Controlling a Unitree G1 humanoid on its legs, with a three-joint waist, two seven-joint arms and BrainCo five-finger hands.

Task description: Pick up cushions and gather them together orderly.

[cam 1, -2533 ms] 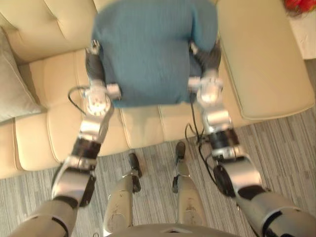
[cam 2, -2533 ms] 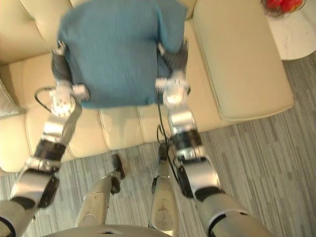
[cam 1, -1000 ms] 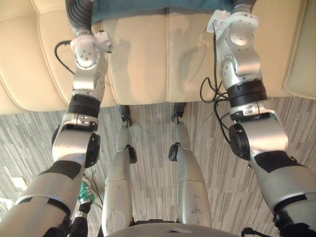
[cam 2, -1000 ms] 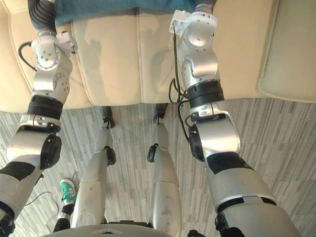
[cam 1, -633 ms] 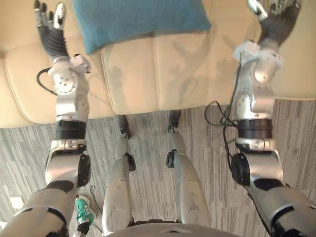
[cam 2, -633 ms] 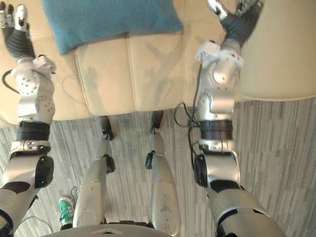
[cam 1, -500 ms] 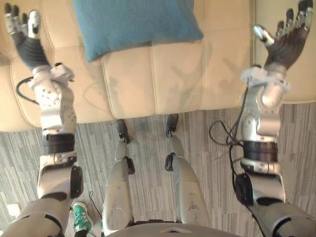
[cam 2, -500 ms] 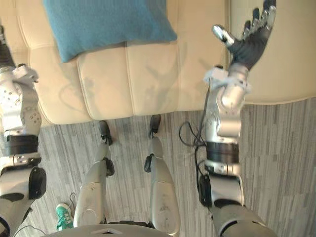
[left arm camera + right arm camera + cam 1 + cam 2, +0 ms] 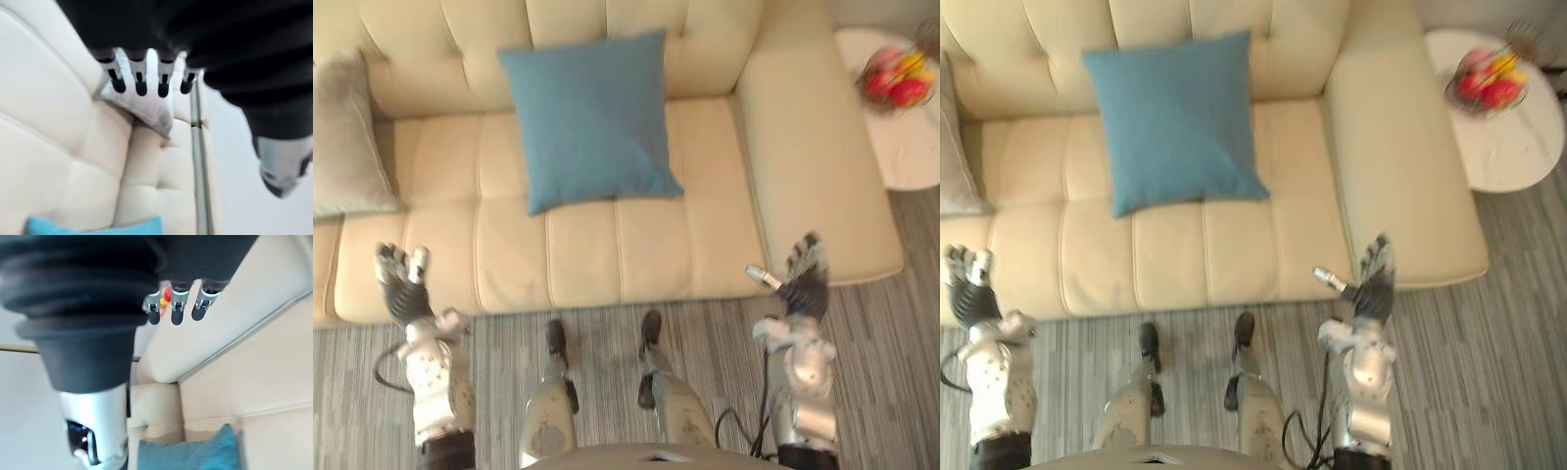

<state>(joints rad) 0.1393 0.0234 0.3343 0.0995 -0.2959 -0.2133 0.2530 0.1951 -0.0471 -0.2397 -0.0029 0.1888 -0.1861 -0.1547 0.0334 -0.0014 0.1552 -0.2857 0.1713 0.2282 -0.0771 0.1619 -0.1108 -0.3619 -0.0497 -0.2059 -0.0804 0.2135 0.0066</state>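
Head views: left hand raised near the front edge of the sofa, fingers straight and spread, holding nothing. Right hand likewise raised by the front of the sofa's arm, fingers straight, thumb out to the side, empty. Blue cushion ahead of both hands and between them, well apart from each, on the seat with its top edge up against the backrest. Grey cushion ahead of the left hand and a little to its left, at the sofa's end, well apart from the blue one. Round white table ahead of the right hand and off to its right, past the sofa's arm, with fruit on it.

Left wrist view: fingers in a straight row, touching nothing. Past the fingertips a pale grey corner against the backrest, probably the grey cushion, though blurred. A strip of the blue cushion farther off along the seat, toward the thumb side.

Right wrist view: fingers straight, nothing between them and the thumb. Beyond the fingertips the sofa's arm and a speck of red and yellow fruit. A corner of the blue cushion on the seat, well clear of the hand.
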